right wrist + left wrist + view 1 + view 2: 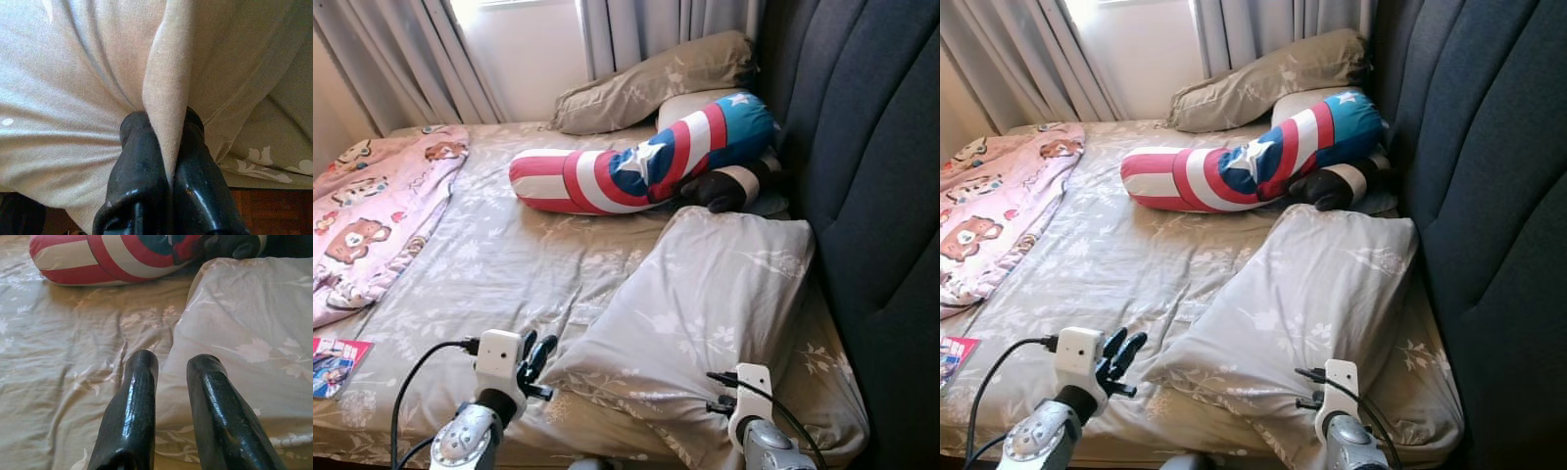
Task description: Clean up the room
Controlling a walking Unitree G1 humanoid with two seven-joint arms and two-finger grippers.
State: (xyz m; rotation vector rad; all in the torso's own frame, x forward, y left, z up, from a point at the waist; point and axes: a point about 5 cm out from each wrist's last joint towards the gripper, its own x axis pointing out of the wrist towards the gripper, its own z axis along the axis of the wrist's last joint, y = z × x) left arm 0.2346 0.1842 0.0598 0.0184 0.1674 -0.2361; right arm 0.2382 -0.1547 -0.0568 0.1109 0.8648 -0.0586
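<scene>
In the left eye view, a grey floral pillow [705,294] lies on the bed [489,264] against the dark headboard [871,176]. The left gripper [534,358] hovers just beside the pillow's near left corner, and the right gripper is at the pillow's near edge, its fingers closed on the cloth. Behind lie a stars-and-stripes bolster [636,162], a second pillow [656,78] and curtains [411,59]; a pink bear-print blanket [372,206] covers the left side, with a booklet [335,364] near the front edge, its print unreadable.

The left wrist view shows that gripper's fingers [134,416] slightly apart, holding nothing, pointing at the pillow's corner.

In the right wrist view, the right gripper [166,142] is pinched tight on a fold of the pillow's cloth.
</scene>
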